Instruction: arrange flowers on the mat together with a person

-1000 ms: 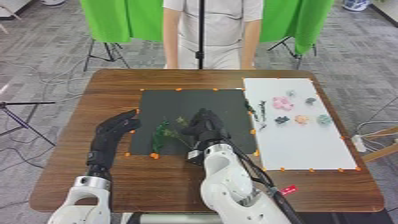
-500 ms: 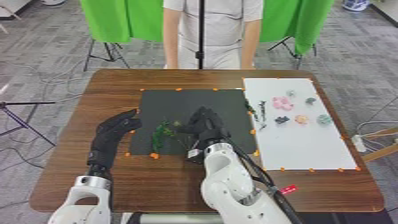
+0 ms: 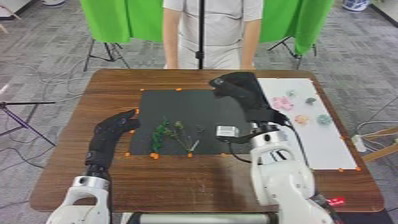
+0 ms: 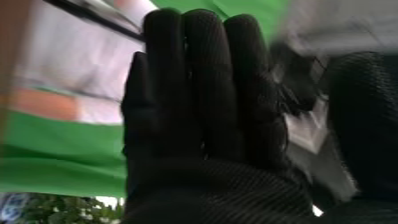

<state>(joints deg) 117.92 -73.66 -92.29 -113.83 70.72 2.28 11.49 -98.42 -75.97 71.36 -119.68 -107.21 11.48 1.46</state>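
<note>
Right hand (image 3: 247, 95) is over the far right corner of the dark mat (image 3: 182, 102), where it meets the white mat (image 3: 311, 150). Fingers straight and pressed together, pointing mainly left across the table; thumb apart from them. Nothing seen pinched.

Loose blooms lie on the white mat. Pink flower (image 3: 282, 103) is to the right of the hand, beside the back of it and nearer the robot than the fingertips. It is roundish, no clear long axis, so the grasp angle looks free. Pale flower (image 3: 291, 93) and grey flower (image 3: 310, 101) lie farther right; peach flower (image 3: 302, 119) and teal flower (image 3: 324, 119) lie right of the wrist, toward the near edge. Whatever is under the hand or wrist is hidden.

Left hand (image 3: 114, 126) is at the dark mat's left edge, fingers extended, near the green sprig (image 3: 160, 136). Sprig's long axis runs near edge to far edge, close to the near left corner.

Judgement: if a bloom is next, the right hand is clearly nearer. It would need to shift right and draw back, since the fingers point away from the blooms. Risk: sweeping sideways at mat height could push the pink flower out of place.
</note>
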